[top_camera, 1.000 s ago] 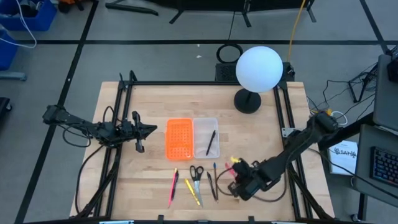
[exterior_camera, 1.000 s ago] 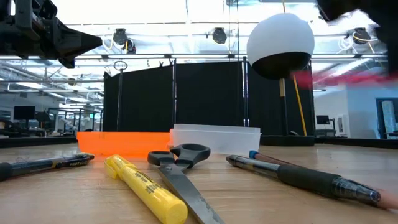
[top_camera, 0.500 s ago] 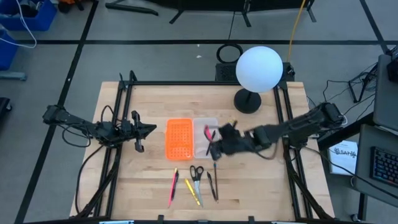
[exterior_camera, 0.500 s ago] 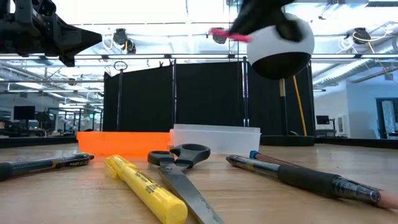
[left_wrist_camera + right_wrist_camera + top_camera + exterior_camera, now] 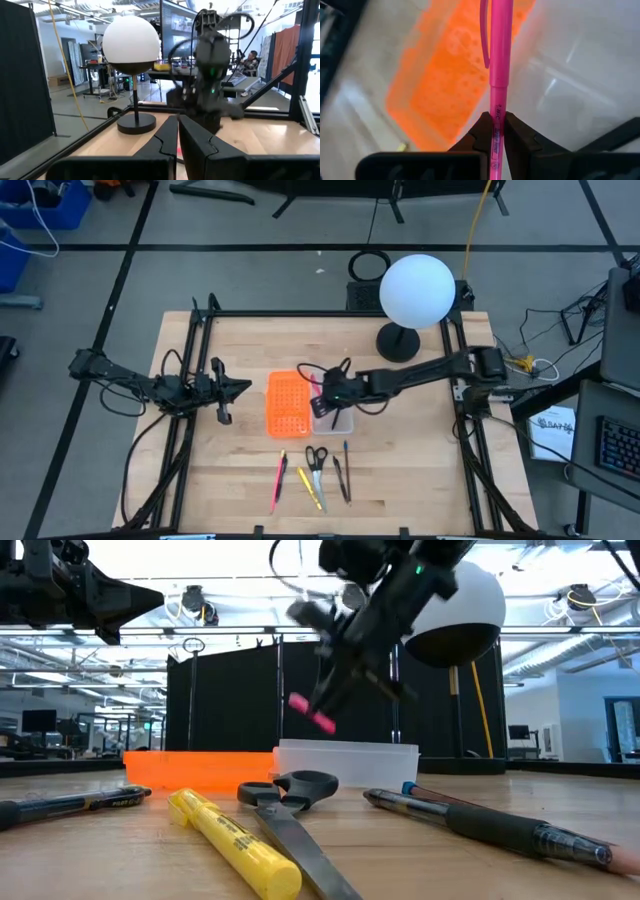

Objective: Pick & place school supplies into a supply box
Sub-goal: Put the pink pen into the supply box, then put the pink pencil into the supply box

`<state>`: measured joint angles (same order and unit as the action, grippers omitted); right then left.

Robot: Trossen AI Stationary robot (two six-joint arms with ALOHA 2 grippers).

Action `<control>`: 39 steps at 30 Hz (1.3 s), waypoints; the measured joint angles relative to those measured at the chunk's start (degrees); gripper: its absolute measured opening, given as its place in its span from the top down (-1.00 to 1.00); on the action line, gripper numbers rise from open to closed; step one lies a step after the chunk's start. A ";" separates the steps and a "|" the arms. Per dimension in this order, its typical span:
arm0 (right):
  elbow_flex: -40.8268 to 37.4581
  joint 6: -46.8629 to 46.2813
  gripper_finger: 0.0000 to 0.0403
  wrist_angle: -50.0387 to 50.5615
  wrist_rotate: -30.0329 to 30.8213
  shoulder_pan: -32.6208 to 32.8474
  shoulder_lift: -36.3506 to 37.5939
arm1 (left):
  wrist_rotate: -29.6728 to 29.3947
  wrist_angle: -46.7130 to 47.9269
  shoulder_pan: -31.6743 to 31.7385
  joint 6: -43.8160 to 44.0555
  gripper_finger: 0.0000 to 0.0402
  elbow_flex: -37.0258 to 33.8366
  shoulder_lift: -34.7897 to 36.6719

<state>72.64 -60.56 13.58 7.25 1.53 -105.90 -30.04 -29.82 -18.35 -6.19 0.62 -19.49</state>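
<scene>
Pink pen point(image 5: 499, 65) is what your right gripper point(image 5: 495, 131) is clamping between its fingers, hanging above the supply box point(image 5: 335, 420) near the edge it shares with the orange perforated tray point(image 5: 287, 402). Your left gripper point(image 5: 238, 388) is waiting with its fingers closed on nothing, out past the orange tray on the side away from the supply box. On the table point(image 5: 420, 470) in front of the supply box, the scissors point(image 5: 316, 459), a yellow marker point(image 5: 232, 842) and several pens are lying loose.
</scene>
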 joint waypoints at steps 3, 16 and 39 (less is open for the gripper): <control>0.00 0.00 0.89 0.01 -0.09 -0.85 -2.59 | 0.00 -0.03 0.00 0.08 0.87 0.00 0.00; -4.73 -6.49 0.88 -2.18 -4.43 -2.32 -3.29 | 0.02 0.02 0.00 0.06 0.87 0.00 0.00; -7.26 -0.39 0.32 -5.55 -4.78 -2.90 0.84 | 0.07 0.03 -0.02 0.35 0.87 0.00 0.00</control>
<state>65.39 -60.95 8.03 2.47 -1.37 -105.06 -29.97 -29.80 -18.37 -5.85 0.62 -19.49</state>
